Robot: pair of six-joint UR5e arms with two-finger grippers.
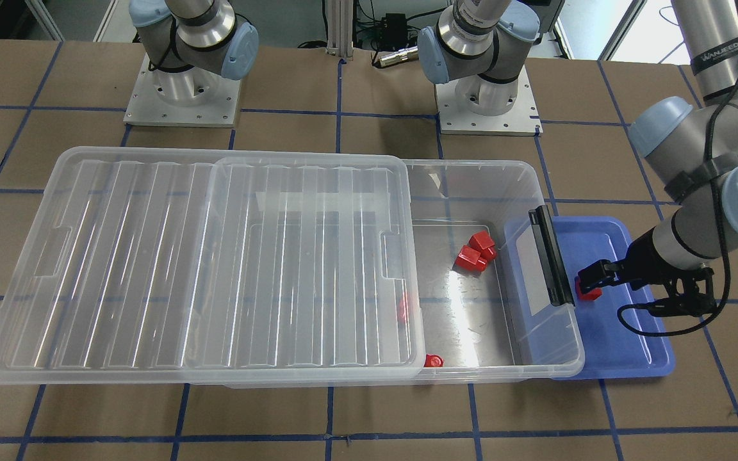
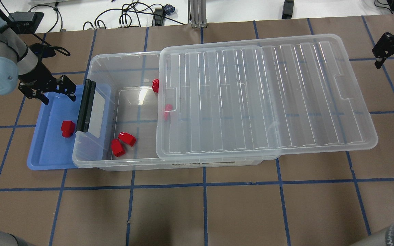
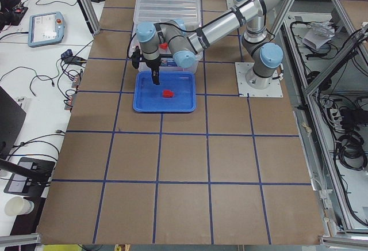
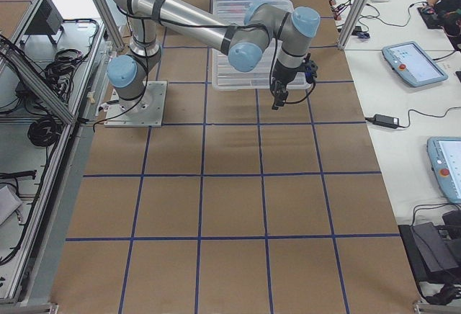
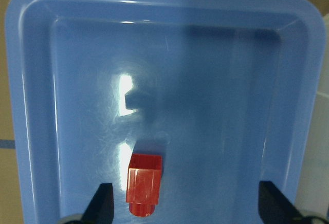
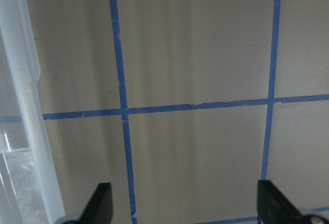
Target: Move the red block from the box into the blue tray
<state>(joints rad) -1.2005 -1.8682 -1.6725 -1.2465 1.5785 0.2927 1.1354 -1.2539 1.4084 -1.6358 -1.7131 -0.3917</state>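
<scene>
The red block (image 2: 67, 128) lies on its side in the blue tray (image 2: 46, 153), close to the box's black latch handle (image 2: 87, 106). It also shows in the front view (image 1: 588, 293) and the left wrist view (image 5: 144, 185). My left gripper (image 2: 57, 97) is open and empty, a little above the tray; in the left wrist view (image 5: 186, 208) the block lies between its spread fingers, nearer one of them. The clear box (image 2: 128, 56) has its lid (image 2: 262, 99) slid aside. My right gripper (image 2: 393, 44) is open and empty, off the box's far end above bare table.
Two clustered red blocks (image 2: 123, 141) and one more red piece (image 2: 155, 85) lie in the box's uncovered end, and another under the lid. The tray's end is tucked under the box's latch end. Both arm bases (image 1: 487, 102) stand behind the box. Blue tape lines grid the brown table.
</scene>
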